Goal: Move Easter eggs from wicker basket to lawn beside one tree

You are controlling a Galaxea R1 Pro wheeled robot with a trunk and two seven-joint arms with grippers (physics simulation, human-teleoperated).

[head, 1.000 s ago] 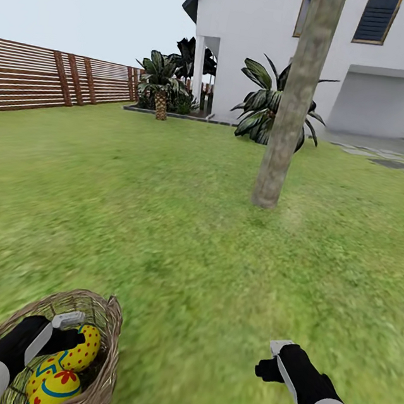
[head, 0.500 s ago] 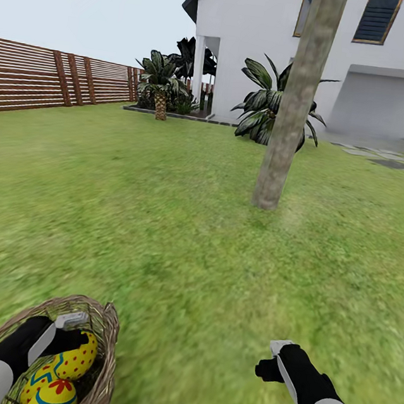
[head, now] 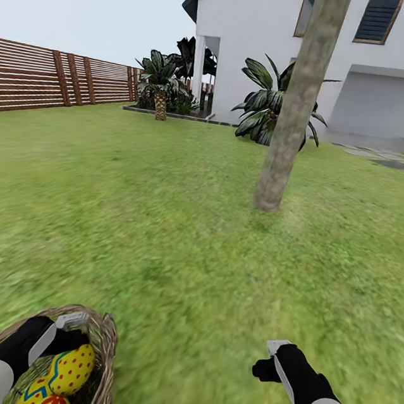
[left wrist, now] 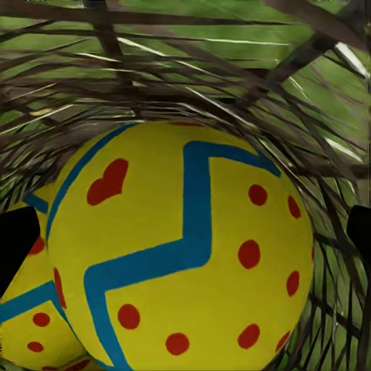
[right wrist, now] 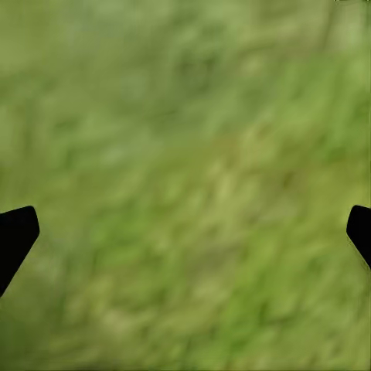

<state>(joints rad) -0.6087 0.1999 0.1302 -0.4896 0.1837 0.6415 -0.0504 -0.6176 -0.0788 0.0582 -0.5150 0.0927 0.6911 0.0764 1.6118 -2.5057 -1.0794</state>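
Nearest the robot, at lower left, the left gripper (head: 73, 332) reaches into the wicker basket (head: 104, 355), its fingers spread wide on either side of an Easter egg (left wrist: 185, 255) without visibly clamping it; a second egg (left wrist: 31, 325) lies just beside. At lower right, the right gripper (head: 270, 361) hovers over bare lawn (head: 177, 243), fingers parted and empty. Farther off stand the tree (head: 292, 124), fence (head: 46, 76) and white house (head: 262, 38).

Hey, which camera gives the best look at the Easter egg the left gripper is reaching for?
The left wrist view: the Easter egg sits close between the fingertips, zigzag and dots sharp. The head view shows it partly hidden in the wicker basket. The right wrist view shows lawn.
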